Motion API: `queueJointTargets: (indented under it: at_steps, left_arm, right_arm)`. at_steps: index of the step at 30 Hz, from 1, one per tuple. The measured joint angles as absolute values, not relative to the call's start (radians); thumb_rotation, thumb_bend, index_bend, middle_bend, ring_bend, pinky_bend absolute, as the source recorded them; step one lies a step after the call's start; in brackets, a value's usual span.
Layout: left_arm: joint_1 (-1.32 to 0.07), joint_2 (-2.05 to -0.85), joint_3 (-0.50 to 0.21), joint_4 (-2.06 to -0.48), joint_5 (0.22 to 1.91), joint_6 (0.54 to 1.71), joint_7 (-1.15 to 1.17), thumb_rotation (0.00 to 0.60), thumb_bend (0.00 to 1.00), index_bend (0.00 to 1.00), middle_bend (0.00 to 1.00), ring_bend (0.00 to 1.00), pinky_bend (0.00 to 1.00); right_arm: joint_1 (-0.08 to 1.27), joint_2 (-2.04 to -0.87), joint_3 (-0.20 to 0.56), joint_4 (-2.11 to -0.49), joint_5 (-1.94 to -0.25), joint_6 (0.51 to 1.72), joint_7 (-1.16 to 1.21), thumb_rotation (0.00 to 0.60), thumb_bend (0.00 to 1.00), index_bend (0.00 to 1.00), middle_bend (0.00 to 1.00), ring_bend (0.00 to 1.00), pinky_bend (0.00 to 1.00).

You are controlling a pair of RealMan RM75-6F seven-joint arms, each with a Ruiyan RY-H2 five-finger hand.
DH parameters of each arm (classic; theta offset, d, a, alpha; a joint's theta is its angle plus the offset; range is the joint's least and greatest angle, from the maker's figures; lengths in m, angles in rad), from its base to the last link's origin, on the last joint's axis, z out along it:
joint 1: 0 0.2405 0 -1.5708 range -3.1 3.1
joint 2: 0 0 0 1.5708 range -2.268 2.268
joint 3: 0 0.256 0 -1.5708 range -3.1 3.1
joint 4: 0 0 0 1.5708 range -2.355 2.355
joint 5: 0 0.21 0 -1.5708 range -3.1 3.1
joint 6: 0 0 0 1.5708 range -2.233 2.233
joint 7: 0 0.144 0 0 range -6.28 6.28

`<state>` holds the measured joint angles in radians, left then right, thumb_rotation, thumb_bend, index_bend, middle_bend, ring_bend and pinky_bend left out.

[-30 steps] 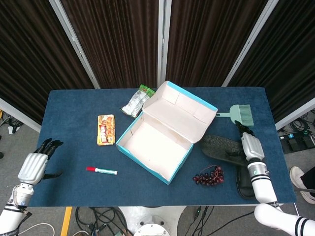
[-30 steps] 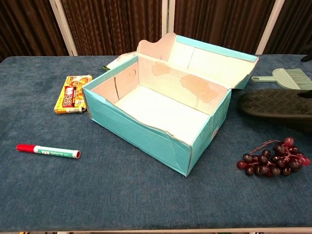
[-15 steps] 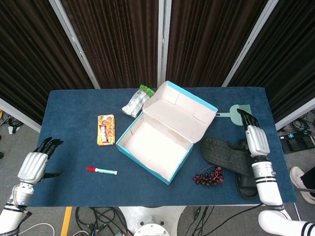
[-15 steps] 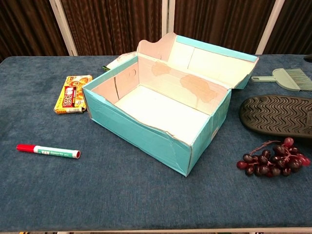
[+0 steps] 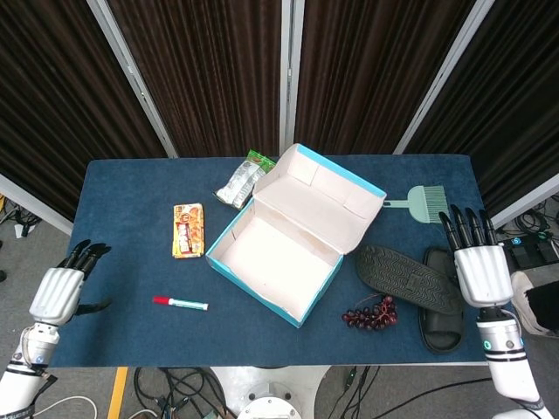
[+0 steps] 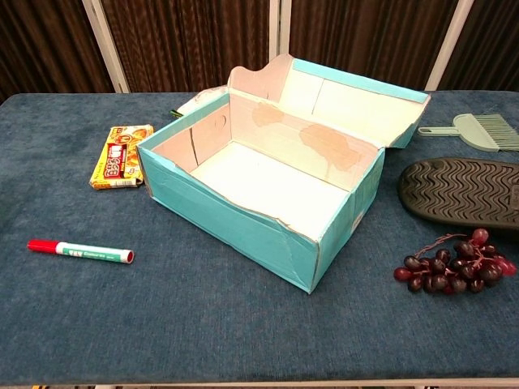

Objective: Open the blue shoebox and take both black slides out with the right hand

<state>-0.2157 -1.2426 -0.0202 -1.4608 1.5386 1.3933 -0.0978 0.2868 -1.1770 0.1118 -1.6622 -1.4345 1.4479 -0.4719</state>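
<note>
Head view: blue shoebox (image 5: 284, 253) standing open near the middle of the table (image 5: 122, 201), lid hinged back toward the far edge, interior bare; no footwear inside. Two black slides (image 5: 409, 278) lie out on the cloth near the right edge, one sole-up (image 5: 397, 272) and overlapping the other (image 5: 441, 305), which sits closest to the front right corner. Right hand (image 5: 479, 266) hangs off the right edge beside the slides, fingers straight and spread, holding nothing. Left hand (image 5: 59, 292) off the left edge, fingers loosely curled forward, empty. By judgement the task looks essentially complete; remaining risk is the right hand brushing the stacked slides as it moves and knocking the lower one off the front edge, or dragging the grapes (image 5: 371, 312) lying just beside them. Also present: green brush (image 5: 424, 202) toward the far right corner, red-capped marker (image 5: 181, 303), yellow snack pack (image 5: 187, 230), silver packet (image 5: 238, 184) behind the box. Chest view: shows the box's empty floor and the tread of one slide (image 6: 462, 186) plainly, but neither hand and not the second slide.
</note>
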Motion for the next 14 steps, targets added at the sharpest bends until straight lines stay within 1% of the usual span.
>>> queueJointTargets:
  at_steps: [4, 14]
  left_arm:
    - [-0.215, -1.238, -0.034, -1.473, 1.529, 1.406, -0.074, 0.600, 0.11, 0.15, 0.14, 0.06, 0.35]
    - [-0.212, -1.246, -0.053, -1.476, 1.507, 1.417, -0.035, 0.600, 0.11, 0.15, 0.14, 0.06, 0.35]
  right_arm:
    - [0.255, -1.168, 0.074, -1.686, -1.435, 1.444, -0.508, 0.600, 0.30, 0.00, 0.00, 0.00, 0.00]
    - [0.244, -1.198, 0.056, -1.644, -1.458, 1.423, -0.459, 0.600, 0.30, 0.00, 0.00, 0.00, 0.00]
